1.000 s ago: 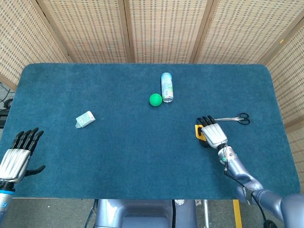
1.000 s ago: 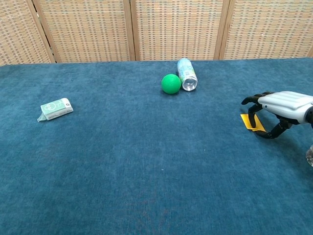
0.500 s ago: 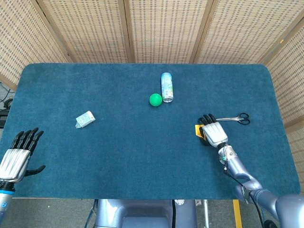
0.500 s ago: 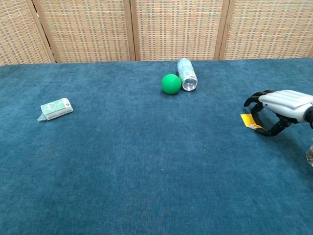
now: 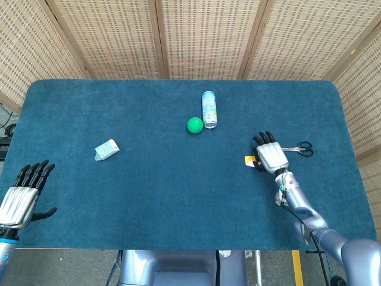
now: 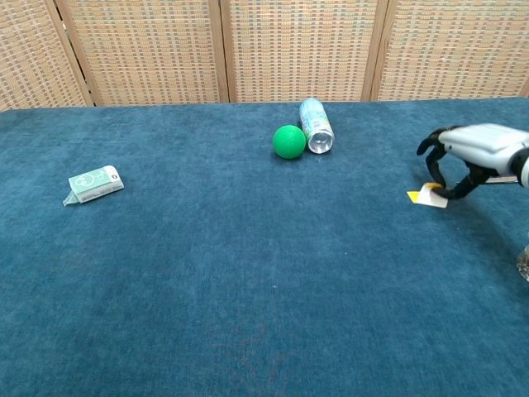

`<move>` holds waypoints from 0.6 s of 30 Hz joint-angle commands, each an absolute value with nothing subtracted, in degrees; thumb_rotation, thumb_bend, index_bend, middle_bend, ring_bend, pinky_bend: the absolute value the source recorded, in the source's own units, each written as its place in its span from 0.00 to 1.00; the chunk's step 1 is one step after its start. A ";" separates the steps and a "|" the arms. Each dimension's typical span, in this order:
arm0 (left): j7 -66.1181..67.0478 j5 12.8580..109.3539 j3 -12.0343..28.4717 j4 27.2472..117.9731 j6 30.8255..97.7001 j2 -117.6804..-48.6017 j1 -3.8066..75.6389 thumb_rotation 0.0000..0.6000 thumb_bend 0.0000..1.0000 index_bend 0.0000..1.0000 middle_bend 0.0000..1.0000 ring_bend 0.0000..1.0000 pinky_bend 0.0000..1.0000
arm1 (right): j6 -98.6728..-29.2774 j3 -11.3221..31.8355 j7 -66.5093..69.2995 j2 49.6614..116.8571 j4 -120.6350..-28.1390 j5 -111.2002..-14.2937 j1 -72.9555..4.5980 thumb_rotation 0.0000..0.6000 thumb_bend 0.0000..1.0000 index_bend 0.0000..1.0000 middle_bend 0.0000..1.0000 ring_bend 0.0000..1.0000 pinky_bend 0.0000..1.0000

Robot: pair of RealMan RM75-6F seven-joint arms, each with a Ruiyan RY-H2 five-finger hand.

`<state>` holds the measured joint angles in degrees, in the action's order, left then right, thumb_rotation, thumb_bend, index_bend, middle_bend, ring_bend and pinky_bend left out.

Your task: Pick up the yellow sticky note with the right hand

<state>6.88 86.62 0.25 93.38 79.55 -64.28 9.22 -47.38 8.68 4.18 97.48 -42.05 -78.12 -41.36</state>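
Partly lifted since a second ago: right hand [image 6: 473, 157] now pinches the yellow note [image 6: 427, 195], one edge raised off the table [image 5: 155, 196].
Left hand [image 5: 22, 193] hangs at the near edge, fingers spread, holding nothing; farther off lie a carton [image 5: 106, 149], scissors [image 5: 297, 149], ball [image 5: 194, 125] and can [image 5: 209, 109].

No lettering is legible anywhere. The small green-and-white packet [image 6: 93, 184], at nine o'clock on the cloth, and the lying can [image 6: 316, 136], near twelve o'clock, carry only blurred print.

Right hand [image 5: 271, 156], left hand [image 5: 21, 196]: silver backs, apparently black fingers.
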 commanded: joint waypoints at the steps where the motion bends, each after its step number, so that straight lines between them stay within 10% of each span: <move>1: 6.89 86.58 0.27 93.40 79.53 -64.29 9.23 1.00 0.02 0.00 0.00 0.00 0.00 | -44.48 11.57 4.57 98.09 -37.75 -75.70 -44.27 1.00 0.47 0.64 0.18 0.00 0.00; 14: 6.61 86.53 0.29 93.48 79.50 -64.21 9.24 1.00 0.02 0.00 0.00 0.00 0.00 | -42.67 16.03 4.80 97.63 -25.55 -72.06 -48.52 1.00 0.47 0.63 0.18 0.00 0.00; 18: 6.47 86.64 0.20 93.47 79.38 -64.13 9.28 1.00 0.02 0.00 0.00 0.00 0.00 | -47.98 15.84 8.43 95.46 -29.29 -72.91 -45.76 1.00 0.41 0.26 0.11 0.00 0.00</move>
